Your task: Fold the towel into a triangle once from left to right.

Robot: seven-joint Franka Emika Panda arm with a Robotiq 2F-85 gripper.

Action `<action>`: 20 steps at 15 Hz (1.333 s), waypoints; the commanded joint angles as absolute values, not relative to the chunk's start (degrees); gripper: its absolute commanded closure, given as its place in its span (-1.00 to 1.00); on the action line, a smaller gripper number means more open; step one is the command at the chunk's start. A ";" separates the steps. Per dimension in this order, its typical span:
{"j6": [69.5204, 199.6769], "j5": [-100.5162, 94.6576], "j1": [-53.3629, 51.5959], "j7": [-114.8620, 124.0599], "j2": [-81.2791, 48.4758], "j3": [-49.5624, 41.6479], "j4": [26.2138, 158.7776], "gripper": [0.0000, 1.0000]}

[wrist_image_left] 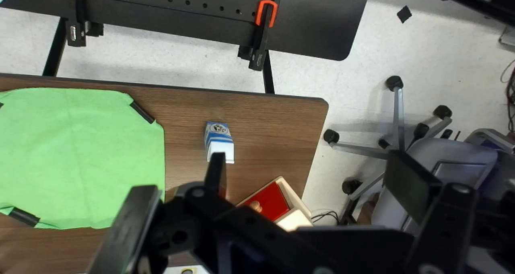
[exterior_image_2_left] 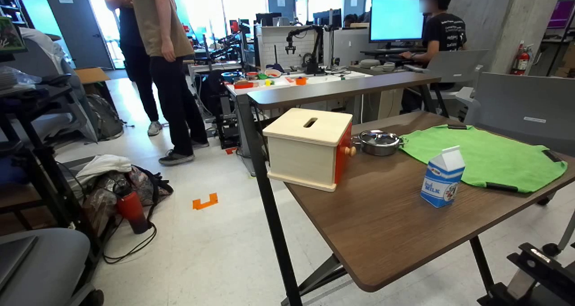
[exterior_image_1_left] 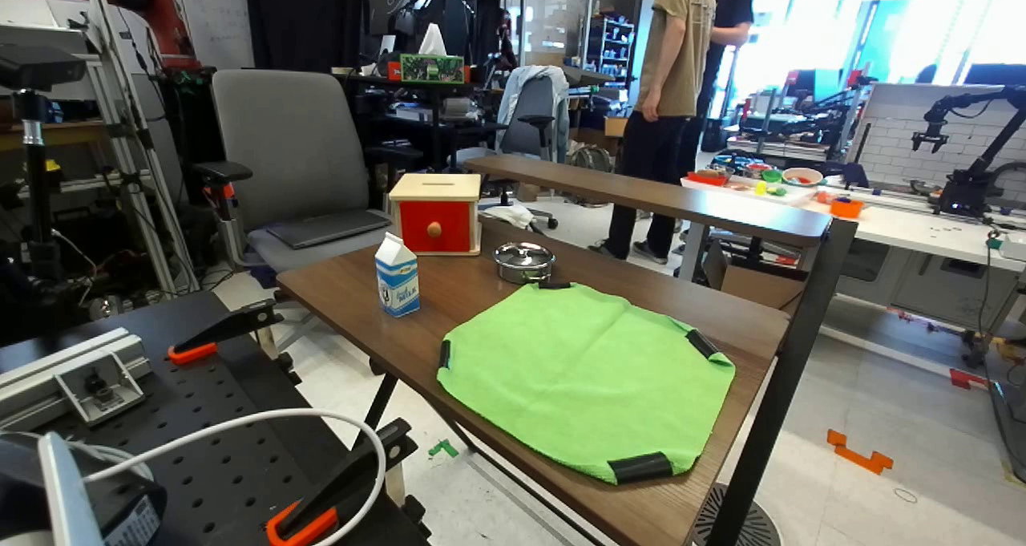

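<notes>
The bright lime-green towel (exterior_image_1_left: 585,370) lies spread flat on the brown table, with black tabs across its cut-looking corners. It also shows in an exterior view (exterior_image_2_left: 489,157) and at the left of the wrist view (wrist_image_left: 80,157), where its left edge is cut off by the frame. My gripper (wrist_image_left: 312,169) is open in the wrist view, its two fingers wide apart with nothing between them. It is high above the table, off to the box side of the towel, and does not touch it. The gripper does not show in the exterior views.
A blue-and-white milk carton (exterior_image_1_left: 398,277), a lidded metal pot (exterior_image_1_left: 523,263) and a wooden box with a red drawer (exterior_image_1_left: 435,217) stand on the table (exterior_image_1_left: 353,289) beside the towel. A raised shelf (exterior_image_1_left: 641,193) runs along one long side. A black perforated bench (exterior_image_1_left: 216,450) stands opposite.
</notes>
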State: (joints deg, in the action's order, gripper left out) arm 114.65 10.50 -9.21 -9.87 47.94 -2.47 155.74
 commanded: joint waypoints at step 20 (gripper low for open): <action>166.39 -29.27 2.50 -31.80 -1.17 -4.90 159.73 -1.00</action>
State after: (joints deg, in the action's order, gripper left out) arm 159.81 -25.02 0.03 -30.71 5.85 -4.38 160.42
